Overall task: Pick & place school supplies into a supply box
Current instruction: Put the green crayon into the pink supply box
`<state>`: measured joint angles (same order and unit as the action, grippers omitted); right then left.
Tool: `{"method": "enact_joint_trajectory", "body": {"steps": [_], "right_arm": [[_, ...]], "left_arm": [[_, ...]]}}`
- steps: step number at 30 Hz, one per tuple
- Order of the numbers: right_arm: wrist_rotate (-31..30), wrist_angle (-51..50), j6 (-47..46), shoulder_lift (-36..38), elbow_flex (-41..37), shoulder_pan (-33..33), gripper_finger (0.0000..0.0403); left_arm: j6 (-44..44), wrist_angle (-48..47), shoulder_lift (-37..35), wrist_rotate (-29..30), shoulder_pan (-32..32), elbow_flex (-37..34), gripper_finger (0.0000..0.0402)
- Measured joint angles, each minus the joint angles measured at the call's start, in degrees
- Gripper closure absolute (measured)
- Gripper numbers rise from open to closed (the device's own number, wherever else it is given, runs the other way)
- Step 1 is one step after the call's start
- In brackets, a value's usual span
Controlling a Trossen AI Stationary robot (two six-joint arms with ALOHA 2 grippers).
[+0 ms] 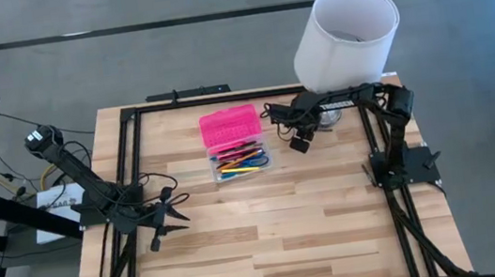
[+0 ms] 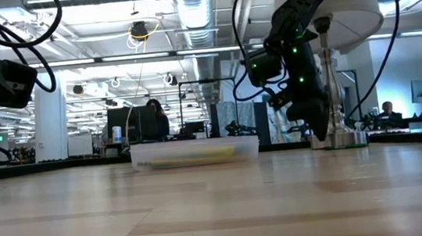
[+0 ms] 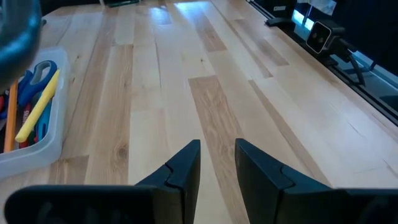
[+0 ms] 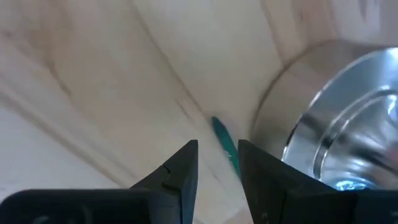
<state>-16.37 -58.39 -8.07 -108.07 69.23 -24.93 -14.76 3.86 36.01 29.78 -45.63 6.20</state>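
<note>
1. Fingers of the right gripper (image 4: 217, 165) are held slightly parted and empty; a teal pen (image 4: 225, 146) lies on the worktop (image 1: 287, 228) just beyond them, beside the lamp base (image 4: 336, 118).
2. Left gripper (image 3: 217, 162) fingers are likewise parted, empty, well apart from the supply box (image 1: 234, 145).

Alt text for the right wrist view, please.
The right gripper, fingers slightly apart and empty, points down at a thin teal pen or pencil lying on the wooden table, right beside a shiny round metal lamp base.
</note>
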Motion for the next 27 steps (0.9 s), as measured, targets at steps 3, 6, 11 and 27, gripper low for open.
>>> {"method": "enact_joint_trajectory", "body": {"steps": [3, 6, 11, 27], "right_arm": [[0.2, -1.2, -1.5, 0.0, 0.0, -0.7, 0.0296], [1.8, -0.8, -2.0, 0.0, -0.4, -1.1, 0.0296], [2.5, -0.1, -2.0, 0.0, -2.2, -0.9, 0.0296], [2.8, 3.3, -3.1, 0.1, -6.1, 0.4, 0.0296]], "left_arm": [[0.0, -0.1, 0.0, 0.0, 0.0, 0.0, 0.0306], [0.0, -0.2, 0.0, -0.1, 0.0, 0.0, 0.0306], [0.0, -0.2, 0.0, -0.8, 0.0, 0.0, 0.0306], [1.3, -0.1, 0.0, 0.6, 0.0, 0.0, 0.0306]]}}
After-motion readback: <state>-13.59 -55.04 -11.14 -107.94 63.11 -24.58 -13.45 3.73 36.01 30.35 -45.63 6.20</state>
